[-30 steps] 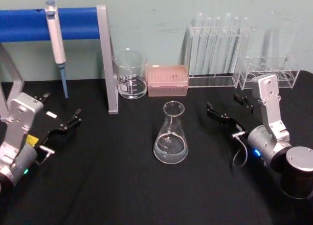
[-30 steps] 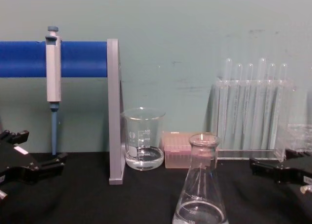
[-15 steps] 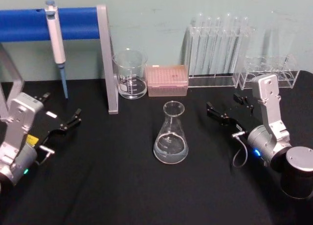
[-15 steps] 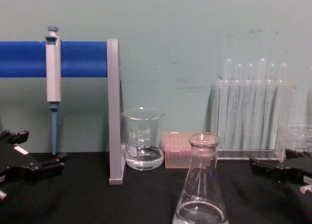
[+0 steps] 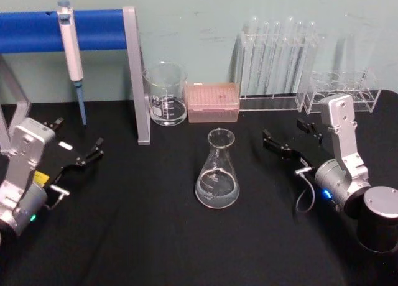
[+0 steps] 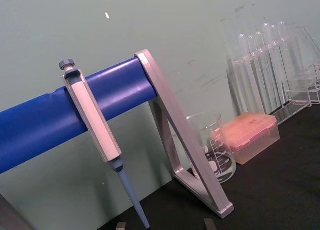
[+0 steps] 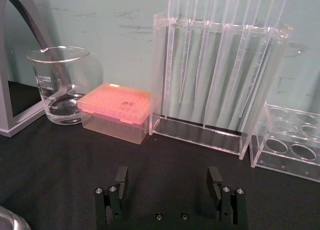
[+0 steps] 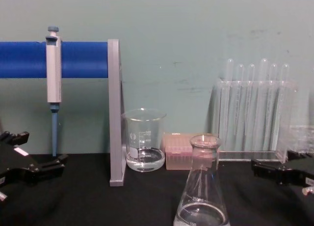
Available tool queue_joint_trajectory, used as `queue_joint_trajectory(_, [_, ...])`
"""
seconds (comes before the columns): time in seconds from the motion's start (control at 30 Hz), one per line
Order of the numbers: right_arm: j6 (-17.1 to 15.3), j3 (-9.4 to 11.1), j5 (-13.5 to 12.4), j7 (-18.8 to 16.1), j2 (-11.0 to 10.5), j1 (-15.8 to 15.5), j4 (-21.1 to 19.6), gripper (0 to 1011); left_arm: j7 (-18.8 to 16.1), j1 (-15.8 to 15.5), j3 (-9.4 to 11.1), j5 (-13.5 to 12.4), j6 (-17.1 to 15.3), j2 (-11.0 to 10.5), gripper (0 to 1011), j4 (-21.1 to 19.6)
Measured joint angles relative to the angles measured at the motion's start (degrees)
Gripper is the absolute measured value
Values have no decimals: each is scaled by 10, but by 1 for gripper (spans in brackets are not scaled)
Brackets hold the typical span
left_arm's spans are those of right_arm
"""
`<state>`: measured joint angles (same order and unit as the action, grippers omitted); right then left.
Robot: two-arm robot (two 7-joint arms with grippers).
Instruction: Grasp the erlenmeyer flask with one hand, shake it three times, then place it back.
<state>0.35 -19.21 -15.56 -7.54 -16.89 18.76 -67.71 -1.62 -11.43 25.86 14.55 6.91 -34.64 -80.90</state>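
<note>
So my right claw (image 5: 292, 140) lies low on the black surface (image 5: 137, 236) toward its right edge, released, its two black fingers (image 7: 121, 179) spread wide and pointing at the back edge, nothing between them. A silver cable fitting hangs off its side. It sits just to the right of the erlenmeyer flask (image 5: 217, 171) but apart from it, a sensible waiting spot, I judge, since a short sideways reach would bring the fingers around the narrow neck. My left claw (image 5: 78, 152) rests near the left edge, also released and empty, well apart from the flask, a small white label on its finger whose writing I cannot read.

Outward from there, the flask stands upright near the middle of the surface with a little clear liquid pooled in its wide base; its faint white markings are too small to make out. The grasp has not begun, so all three shakes are still ahead.

Along the back edge stand a beaker (image 5: 166, 94) with a printed scale, where "500" reads in the right wrist view, a pink tip box (image 5: 213, 102), and a clear rack of tubes (image 5: 277, 65). At the back left corner a pipette (image 5: 71, 56) hangs on a blue bar (image 5: 37, 30), kept clear of the working space.
</note>
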Motion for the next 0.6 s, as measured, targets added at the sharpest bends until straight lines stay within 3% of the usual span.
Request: queue_joint_trajectory(0.6, [0,0,0,0,0,0,0,1003,0,0,0,0,0,0,1001,0])
